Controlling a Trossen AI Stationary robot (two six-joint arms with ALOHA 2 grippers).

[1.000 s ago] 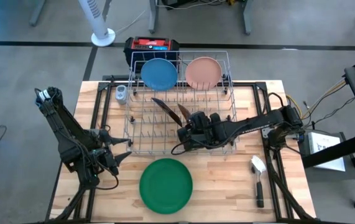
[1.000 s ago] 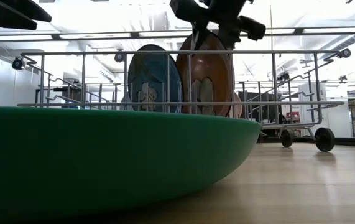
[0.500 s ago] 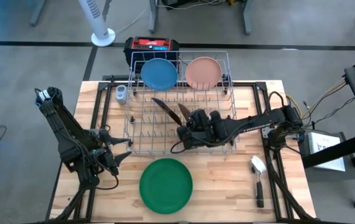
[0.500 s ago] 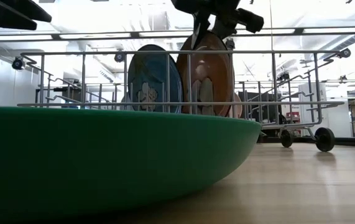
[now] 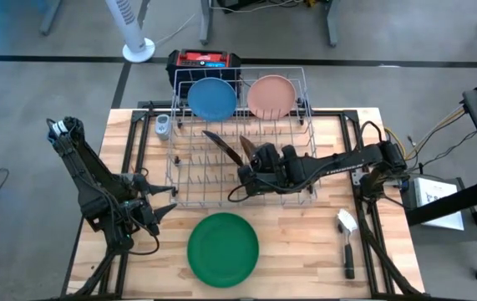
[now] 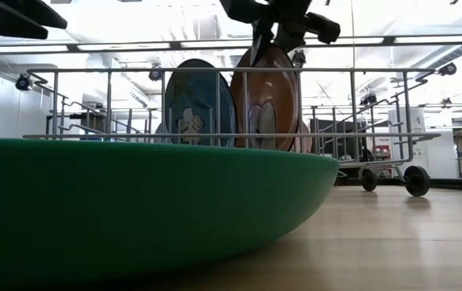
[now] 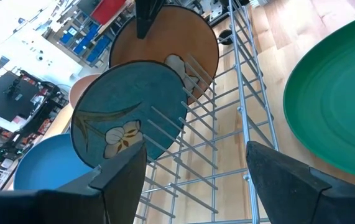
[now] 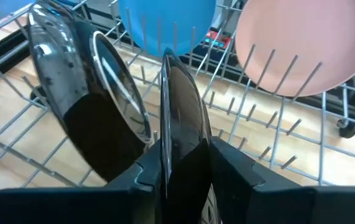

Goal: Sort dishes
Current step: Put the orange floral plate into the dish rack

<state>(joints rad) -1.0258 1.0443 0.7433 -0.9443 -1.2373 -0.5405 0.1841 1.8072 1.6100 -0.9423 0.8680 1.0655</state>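
A grey wire rack (image 5: 180, 171) holds a light blue plate (image 5: 213, 99) and a pale pink plate (image 5: 271, 96) on edge at its far end. Two dark plates stand between the tines at its middle. One shows a teal flowered face (image 7: 127, 118); the other is orange-brown (image 6: 267, 97). My right gripper (image 8: 180, 149) reaches over the rack from the right and is shut on the orange-brown one. A larger green plate (image 5: 223, 248) lies flat on the table in front of the rack. My left gripper (image 5: 161, 207) waits open by the rack's near left corner. My right gripper pinches the orange-brown plate's upper rim (image 8: 178, 106) between its two fingers, one on each face. The fingers (image 6: 256, 44) come slanting down from the table's right. The plate stands upright on edge in the rack; whether its lower rim rests on the wires I cannot tell.
A black-handled brush with a white head (image 5: 347, 242) lies on the table at the near right. A red and black box (image 5: 205, 60) sits behind the rack, and a small grey object (image 5: 163, 125) sits by its far left corner. Bare wood shows at the near right.
In the low view my right gripper's fingers have drawn closer together at the top of the orange-brown plate, closing on its rim. The plate stays upright in the rack.
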